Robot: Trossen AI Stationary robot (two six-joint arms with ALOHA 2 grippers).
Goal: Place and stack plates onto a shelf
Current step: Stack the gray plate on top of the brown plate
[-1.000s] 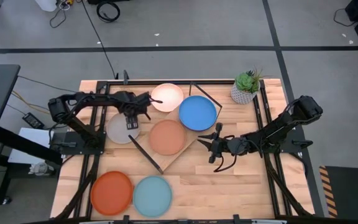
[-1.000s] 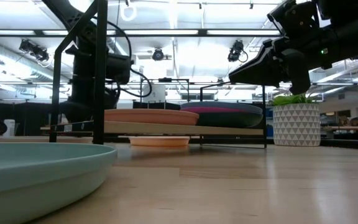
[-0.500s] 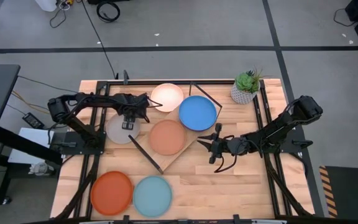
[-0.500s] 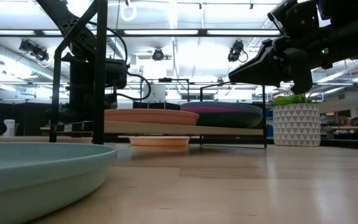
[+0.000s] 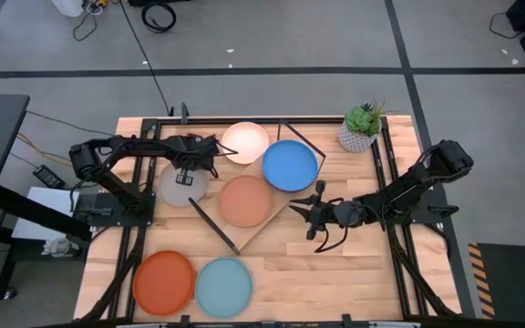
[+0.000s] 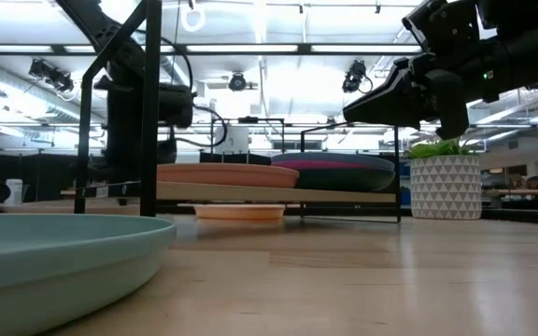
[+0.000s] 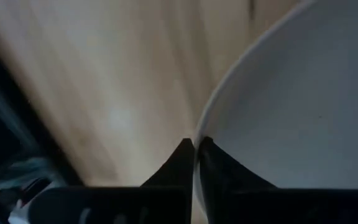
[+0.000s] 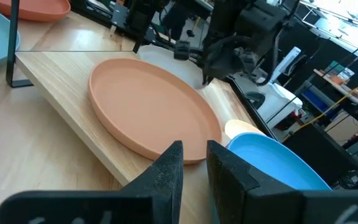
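Observation:
My left gripper point(image 5: 188, 175) is shut on the pale grey plate point(image 5: 176, 189), which lies on the table just left of the shelf point(image 5: 276, 217). The salmon plate point(image 5: 245, 200) and the blue plate point(image 5: 290, 164) sit on the shelf board. The low view shows a magenta rim point(image 6: 330, 162) and a dark teal plate point(image 6: 339, 176) there. The cream plate point(image 5: 244, 141) lies on the table beyond the shelf. The orange plate point(image 5: 164, 281) and the light blue plate point(image 5: 222, 286) lie near the front edge. My right gripper point(image 5: 301, 217) hovers open by the shelf's right end. My left gripper pinches the grey plate's rim point(image 7: 199, 124) on the plate's far right side, one finger point(image 7: 229, 177) over the plate's inside and the other outside it. The fingers come from above, pointing down. In the high view the plate still appears to lie flat on the table.
A small green plant in a white pot point(image 5: 361, 128) stands at the far right corner. The shelf's thin black rod frame point(image 5: 212, 228) rises around the board. Black arm frames run along both table sides. Bare wood lies between the shelf and the front plates.
My left gripper has shifted a little toward the table's far edge over the grey plate and has shut on its rim. The plates have stayed where they were.

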